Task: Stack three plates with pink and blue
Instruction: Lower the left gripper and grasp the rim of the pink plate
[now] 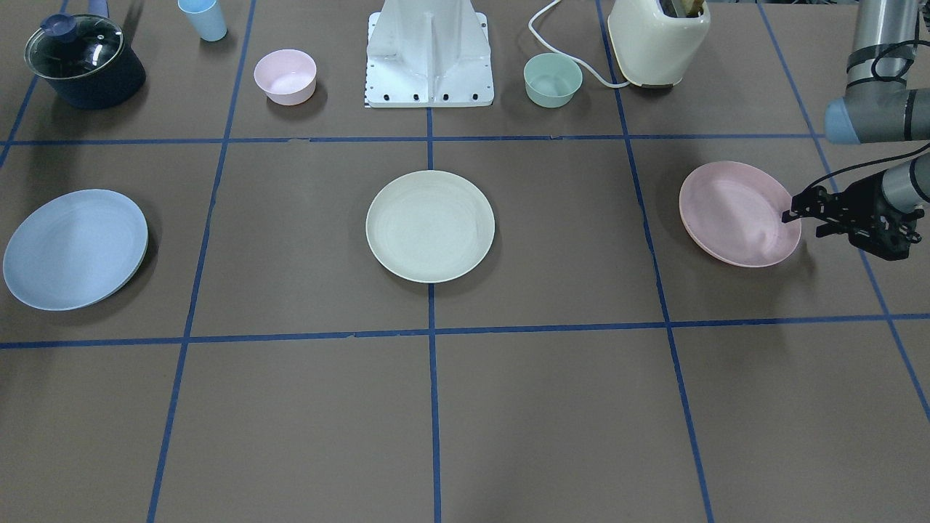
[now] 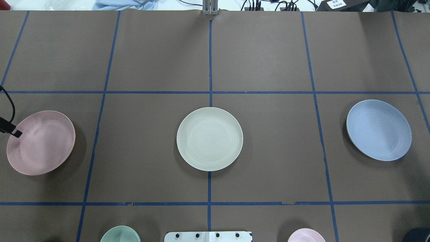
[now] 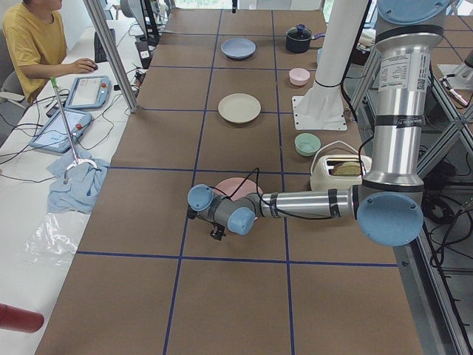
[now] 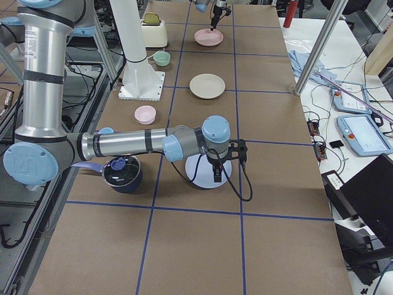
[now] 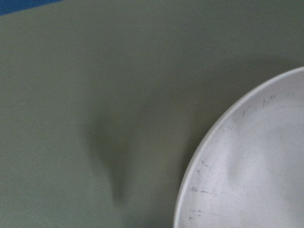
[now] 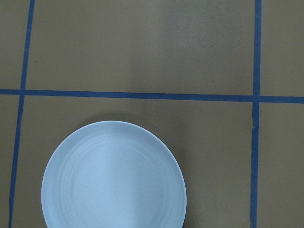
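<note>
The pale pink plate (image 1: 737, 213) lies toward the table's left end and also shows in the overhead view (image 2: 41, 142). My left gripper (image 1: 803, 224) is at its outer rim and looks open. One fingertip (image 2: 16, 133) is over the rim and the other is outside it. The left wrist view shows only the plate's edge (image 5: 256, 166) close up and blurred. The cream-white plate (image 1: 430, 226) lies in the middle. The light blue plate (image 1: 75, 249) lies toward the right end. My right gripper (image 4: 216, 171) hangs near it; it is open. The right wrist view shows the blue plate (image 6: 114, 178) below.
Along the robot's side stand a dark pot with a glass lid (image 1: 83, 62), a light blue cup (image 1: 205, 18), a small pink bowl (image 1: 285, 76), the white robot base (image 1: 429, 58), a mint-green bowl (image 1: 553, 80) and a cream toaster (image 1: 657, 40). A person (image 3: 33, 44) sits beside the table.
</note>
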Robot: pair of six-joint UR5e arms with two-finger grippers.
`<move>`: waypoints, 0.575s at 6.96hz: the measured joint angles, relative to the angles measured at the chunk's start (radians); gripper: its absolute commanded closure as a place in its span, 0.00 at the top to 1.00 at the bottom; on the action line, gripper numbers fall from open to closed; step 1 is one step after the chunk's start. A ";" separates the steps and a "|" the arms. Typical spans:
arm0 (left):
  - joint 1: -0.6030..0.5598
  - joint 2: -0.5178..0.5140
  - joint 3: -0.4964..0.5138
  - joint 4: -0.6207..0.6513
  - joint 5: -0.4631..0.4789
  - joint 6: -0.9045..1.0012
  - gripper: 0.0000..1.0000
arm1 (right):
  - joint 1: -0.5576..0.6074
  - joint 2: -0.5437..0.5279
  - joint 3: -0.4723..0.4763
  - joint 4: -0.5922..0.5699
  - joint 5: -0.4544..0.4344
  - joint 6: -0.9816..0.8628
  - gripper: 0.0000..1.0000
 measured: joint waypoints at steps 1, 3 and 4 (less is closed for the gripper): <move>0.007 0.000 0.001 -0.007 0.000 0.000 0.54 | 0.000 0.000 0.000 0.000 0.001 0.000 1.00; 0.016 0.000 0.001 -0.012 0.000 -0.001 0.02 | -0.002 0.000 0.000 0.000 0.002 0.000 1.00; 0.020 0.000 0.000 -0.013 0.000 -0.001 0.00 | -0.002 0.000 0.000 0.000 0.004 0.000 1.00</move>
